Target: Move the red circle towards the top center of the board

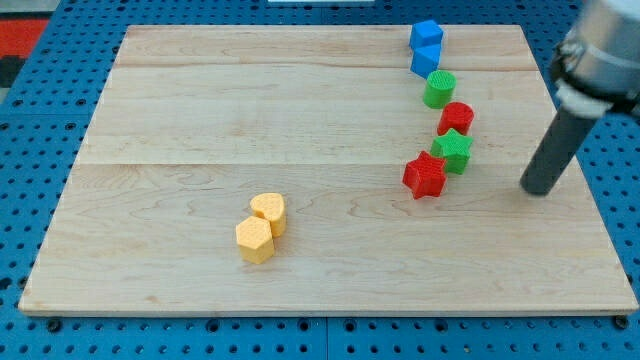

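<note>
The red circle (457,118) sits on the wooden board (200,120) at the view's right, in a curved line of blocks. Above it is a green circle (439,89); below it is a green star (454,150), then a red star (425,175). Two blue blocks (426,46) stand at the top of the line. My tip (540,190) is at the view's right, to the right of the green star and below-right of the red circle, apart from all blocks.
Two yellow blocks (261,228) touch each other at the lower middle of the board. The board lies on a blue perforated table (620,200). The board's right edge runs close to my tip.
</note>
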You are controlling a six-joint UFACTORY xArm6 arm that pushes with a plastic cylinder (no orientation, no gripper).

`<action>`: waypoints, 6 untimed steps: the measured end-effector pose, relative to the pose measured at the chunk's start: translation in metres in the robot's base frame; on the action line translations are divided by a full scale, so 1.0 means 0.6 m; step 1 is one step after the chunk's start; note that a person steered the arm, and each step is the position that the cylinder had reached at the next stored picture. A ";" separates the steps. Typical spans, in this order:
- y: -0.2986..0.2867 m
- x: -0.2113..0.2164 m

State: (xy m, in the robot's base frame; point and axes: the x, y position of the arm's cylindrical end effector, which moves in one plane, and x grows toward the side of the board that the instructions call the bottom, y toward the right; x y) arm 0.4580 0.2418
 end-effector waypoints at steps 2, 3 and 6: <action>-0.124 -0.119; -0.231 -0.128; -0.226 -0.260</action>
